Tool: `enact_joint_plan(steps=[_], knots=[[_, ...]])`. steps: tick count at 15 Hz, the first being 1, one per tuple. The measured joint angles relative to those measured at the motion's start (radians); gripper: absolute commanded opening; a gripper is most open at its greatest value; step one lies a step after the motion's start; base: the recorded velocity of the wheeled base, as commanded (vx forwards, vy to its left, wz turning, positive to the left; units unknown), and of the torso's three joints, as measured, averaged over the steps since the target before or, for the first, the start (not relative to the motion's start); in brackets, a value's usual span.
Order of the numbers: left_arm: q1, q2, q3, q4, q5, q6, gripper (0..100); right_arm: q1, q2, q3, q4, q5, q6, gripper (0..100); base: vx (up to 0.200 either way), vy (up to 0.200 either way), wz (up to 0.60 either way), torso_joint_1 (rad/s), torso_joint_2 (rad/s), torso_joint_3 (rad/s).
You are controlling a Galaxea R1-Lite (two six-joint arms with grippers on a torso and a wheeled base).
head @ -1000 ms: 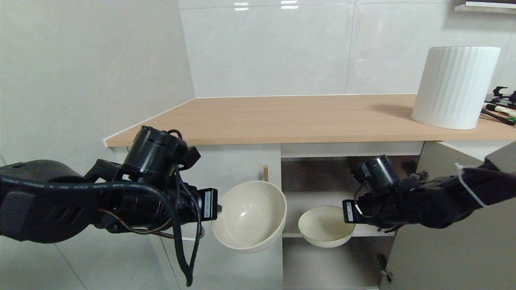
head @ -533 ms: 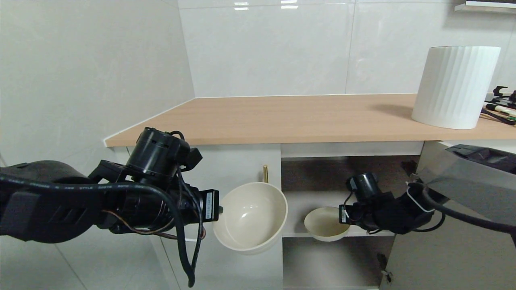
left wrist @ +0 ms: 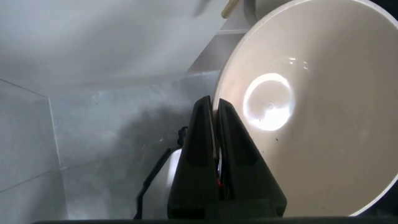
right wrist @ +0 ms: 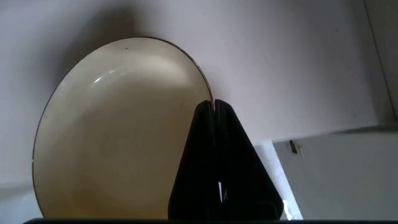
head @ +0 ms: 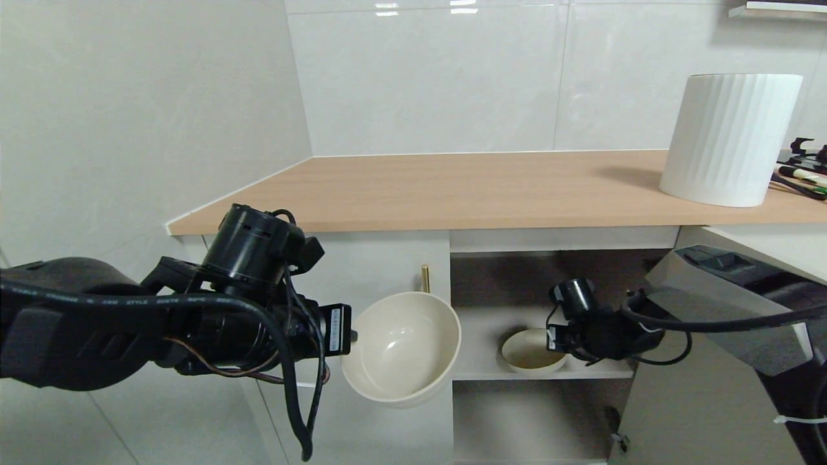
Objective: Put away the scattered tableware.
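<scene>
A large cream bowl [head: 402,349] hangs tilted in front of the closed cabinet door, its rim pinched by my shut left gripper [head: 352,336]. The left wrist view shows this large cream bowl [left wrist: 311,106] with the rim clamped between the left gripper [left wrist: 216,112]. A smaller cream bowl [head: 531,352] is inside the open cabinet, low over the shelf [head: 484,342]; whether it touches the shelf I cannot tell. My right gripper [head: 555,339] is shut on its rim. In the right wrist view the small bowl [right wrist: 118,124] fills the space before the right gripper [right wrist: 214,106].
A wooden counter [head: 465,187] runs above the cabinet, with a white ribbed cylinder [head: 730,139] and some dark utensils [head: 801,171] at its right end. The closed door carries a brass handle [head: 426,278]. The open cabinet door [head: 711,381] stands on the right.
My right arm has pushed the small bowl deeper into the cabinet and down toward the shelf. The left arm and its large bowl have stayed almost still.
</scene>
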State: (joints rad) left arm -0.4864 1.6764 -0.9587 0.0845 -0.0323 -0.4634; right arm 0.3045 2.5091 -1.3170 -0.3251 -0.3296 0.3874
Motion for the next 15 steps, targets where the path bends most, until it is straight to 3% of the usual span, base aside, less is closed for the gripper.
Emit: enact_joint_plan(steps=[5, 14, 15], knots=[[0.000, 0.000, 0.000, 0.000, 0.000, 0.000, 0, -0.018, 0.076, -0.102, 0.002, -0.071, -0.001, 0, 0.000, 0.000, 0.00, 0.000, 0.00, 0.000], [-0.005, 0.003, 0.000, 0.000, 0.000, -0.001, 0, -0.021, 0.121, -0.171, 0.002, -0.107, 0.005, 0, 0.000, 0.000, 0.00, 0.000, 0.00, 0.000], [-0.005, 0.003, 0.000, 0.000, 0.001, 0.000, 0, -0.021, 0.123, -0.175, 0.002, -0.109, 0.005, 100, 0.000, 0.000, 0.00, 0.000, 0.00, 0.000]])
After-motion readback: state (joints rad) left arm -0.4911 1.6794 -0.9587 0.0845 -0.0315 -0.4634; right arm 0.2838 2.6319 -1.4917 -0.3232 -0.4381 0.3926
